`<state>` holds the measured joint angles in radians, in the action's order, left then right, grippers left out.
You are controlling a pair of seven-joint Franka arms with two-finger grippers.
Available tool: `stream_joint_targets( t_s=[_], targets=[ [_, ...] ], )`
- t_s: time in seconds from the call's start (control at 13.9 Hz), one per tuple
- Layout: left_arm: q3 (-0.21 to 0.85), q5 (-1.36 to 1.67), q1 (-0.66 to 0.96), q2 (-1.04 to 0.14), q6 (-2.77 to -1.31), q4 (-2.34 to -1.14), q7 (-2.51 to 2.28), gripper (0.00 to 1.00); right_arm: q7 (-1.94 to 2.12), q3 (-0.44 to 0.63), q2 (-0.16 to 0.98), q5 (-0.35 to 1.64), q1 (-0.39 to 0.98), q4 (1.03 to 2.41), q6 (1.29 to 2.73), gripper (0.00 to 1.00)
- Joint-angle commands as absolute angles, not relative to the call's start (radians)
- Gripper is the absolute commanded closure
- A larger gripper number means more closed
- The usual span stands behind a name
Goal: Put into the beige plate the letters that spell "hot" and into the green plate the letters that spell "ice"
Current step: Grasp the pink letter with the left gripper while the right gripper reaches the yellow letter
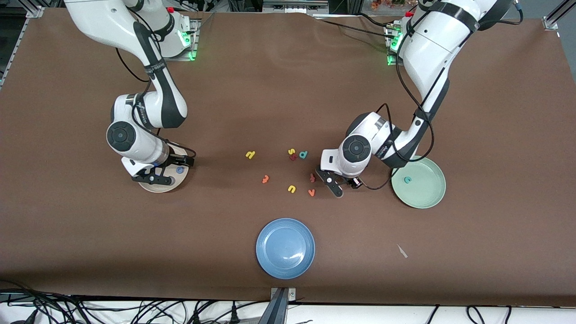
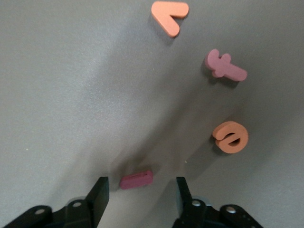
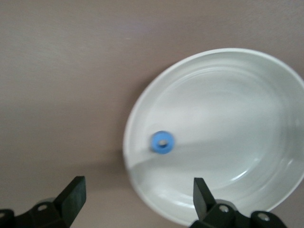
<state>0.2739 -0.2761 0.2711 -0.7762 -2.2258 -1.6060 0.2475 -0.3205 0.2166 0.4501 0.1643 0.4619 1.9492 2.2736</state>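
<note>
The dark red "i" (image 2: 136, 180) lies flat on the table between the fingers of my left gripper (image 2: 141, 195), which stand apart on either side without touching it. The orange "e" (image 2: 230, 137) rests close by. My left gripper (image 1: 336, 185) is low beside the green plate (image 1: 429, 198), which holds the teal "c" (image 1: 407, 180). My right gripper (image 3: 137, 194) hangs open and empty over the beige plate's (image 3: 247, 95) rim, where the blue "o" (image 3: 162, 142) lies. The orange "t" (image 1: 265, 179) sits mid-table. Two yellow hooked letters (image 1: 250, 155) (image 1: 291, 189) lie there; which is the "h" I cannot tell.
An orange "v" (image 2: 170, 16) and a redder t-like letter (image 2: 225, 65) lie near the left gripper. A teal "d" (image 1: 303, 155) and a yellow "s" (image 1: 291, 151) sit mid-table. A blue plate (image 1: 285, 248) stands nearer the front camera.
</note>
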Motion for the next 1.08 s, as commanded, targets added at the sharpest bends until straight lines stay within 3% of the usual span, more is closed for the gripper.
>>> stream_joint_targets(
  t_s=[0.0,0.14,0.36,0.57,0.65,1.01],
  targets=[
    [0.270,-0.305,0.276,-0.775,-2.247,-1.614,0.252,0.39,-0.530,0.151,0.446,0.187,0.477,1.931,2.264,0.00],
    [0.270,-0.305,0.275,-0.784,-2.278,-1.614,0.253,0.44,-0.682,0.089,0.462,0.186,0.494,1.928,2.310,0.00],
    [0.270,-0.305,0.275,-0.784,-2.278,-1.614,0.255,0.52,-0.819,0.080,0.506,0.181,0.578,1.910,2.341,0.00],
    [0.270,-0.305,0.268,-0.782,-2.275,-1.615,0.253,0.79,-0.908,0.080,0.560,0.183,0.636,1.861,2.378,0.00],
    [0.270,-0.305,0.270,-0.781,-2.270,-1.615,0.253,0.84,-0.929,0.080,0.574,0.181,0.643,1.850,2.379,0.00],
    [0.270,-0.305,0.258,-0.741,-2.203,-1.611,0.259,0.87,-1.005,0.078,0.630,0.184,0.675,1.833,2.468,0.00]
  ],
)
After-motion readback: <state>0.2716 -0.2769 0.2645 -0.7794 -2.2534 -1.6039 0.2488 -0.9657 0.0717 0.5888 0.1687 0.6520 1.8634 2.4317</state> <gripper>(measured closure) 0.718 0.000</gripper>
